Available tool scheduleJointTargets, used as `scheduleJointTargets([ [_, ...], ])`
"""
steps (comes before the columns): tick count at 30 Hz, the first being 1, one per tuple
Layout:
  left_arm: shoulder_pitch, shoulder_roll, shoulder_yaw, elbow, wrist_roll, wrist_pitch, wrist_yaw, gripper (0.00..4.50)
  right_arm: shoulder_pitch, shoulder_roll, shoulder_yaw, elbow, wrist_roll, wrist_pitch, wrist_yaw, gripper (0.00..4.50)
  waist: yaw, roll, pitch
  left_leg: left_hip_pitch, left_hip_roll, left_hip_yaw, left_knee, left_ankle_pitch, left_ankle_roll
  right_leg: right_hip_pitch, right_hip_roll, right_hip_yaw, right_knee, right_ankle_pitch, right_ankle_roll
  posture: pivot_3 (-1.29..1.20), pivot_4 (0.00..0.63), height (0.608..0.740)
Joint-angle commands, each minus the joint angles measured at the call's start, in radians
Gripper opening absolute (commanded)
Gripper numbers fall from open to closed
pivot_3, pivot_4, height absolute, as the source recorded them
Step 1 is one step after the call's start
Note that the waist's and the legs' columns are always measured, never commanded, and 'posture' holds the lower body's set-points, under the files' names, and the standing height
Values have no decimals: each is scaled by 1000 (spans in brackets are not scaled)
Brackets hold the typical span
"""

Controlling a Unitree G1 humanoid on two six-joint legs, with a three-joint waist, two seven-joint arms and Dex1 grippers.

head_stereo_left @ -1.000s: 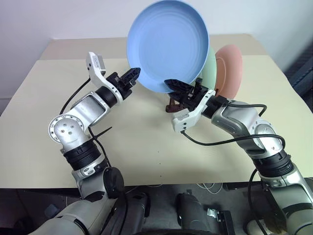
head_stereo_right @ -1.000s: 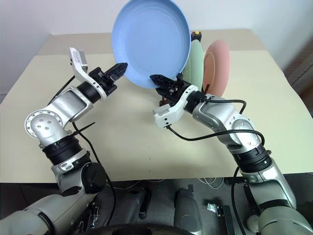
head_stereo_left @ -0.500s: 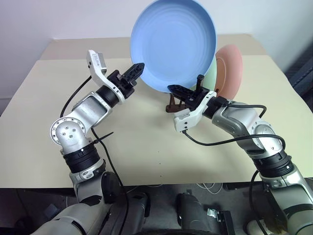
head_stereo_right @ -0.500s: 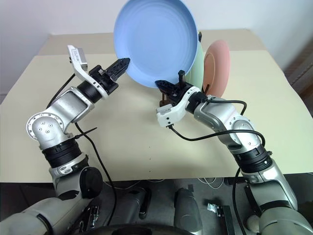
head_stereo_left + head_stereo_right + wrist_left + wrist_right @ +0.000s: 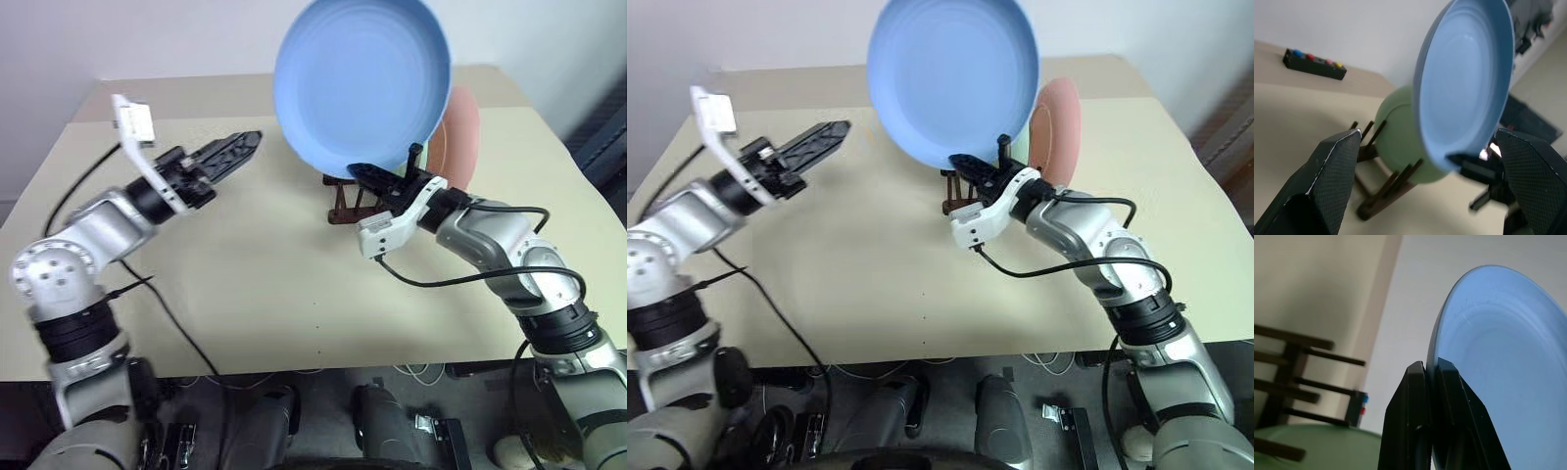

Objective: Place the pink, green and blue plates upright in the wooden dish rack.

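The light blue plate [image 5: 362, 83] is held up on edge above the table, with my right gripper [image 5: 377, 178] shut on its lower rim. In the right wrist view both fingers [image 5: 1415, 396] pinch that rim. Behind it the green plate [image 5: 1396, 137] and the pink plate [image 5: 462, 137] stand upright in the dark wooden dish rack [image 5: 343, 206]. My left gripper [image 5: 233, 150] is open and empty. It hangs to the left of the blue plate, clear of it.
A black box with coloured buttons [image 5: 1313, 63] lies at the back of the beige table [image 5: 245, 284]. The rack stands right of centre, and bare tabletop spreads to its left and front.
My left gripper has opened, let go of the blue plate's rim and drawn back to the left. The right gripper has shut on the plate, which has tipped slightly to the right.
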Motion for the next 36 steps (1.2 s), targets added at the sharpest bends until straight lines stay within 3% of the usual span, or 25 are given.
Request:
scheduleJointTargets([
  [1,40,115,-41,23,137,-138,-212,4471,-45,56,-72,-51,134,35,-21,0,-1,0,0,0,1,2,-1,0,0,-1,1,2,0,0,-1,0,150,740],
  [11,58,101,-107,46,204,-229,-293,4471,-200,253,-192,-132,651,280,85,0,0,0,0,0,5,4,-1,0,0,-3,3,4,-1,2,-3,0,150,740],
  [13,56,92,-124,40,215,-239,-299,4471,-242,336,-256,-168,870,456,85,0,-2,0,0,0,5,4,-1,0,0,-3,3,4,-1,2,-3,0,150,740],
  [17,62,93,-161,27,279,-299,-323,4471,-316,470,-409,-223,1295,790,0,0,-3,0,0,0,7,5,-2,0,0,-4,5,6,-1,4,-5,0,150,740],
  [24,74,117,-200,21,349,-360,-392,4471,-353,544,-581,-191,1813,1069,-222,0,-2,1,0,0,10,6,-6,-3,4,-7,7,6,-2,5,-7,0,150,740],
  [36,87,121,-208,17,467,-541,-461,4471,-153,591,-625,-76,2162,1109,-366,0,-5,2,0,0,13,9,-9,-3,4,-9,9,7,-3,6,-8,0,150,740],
])
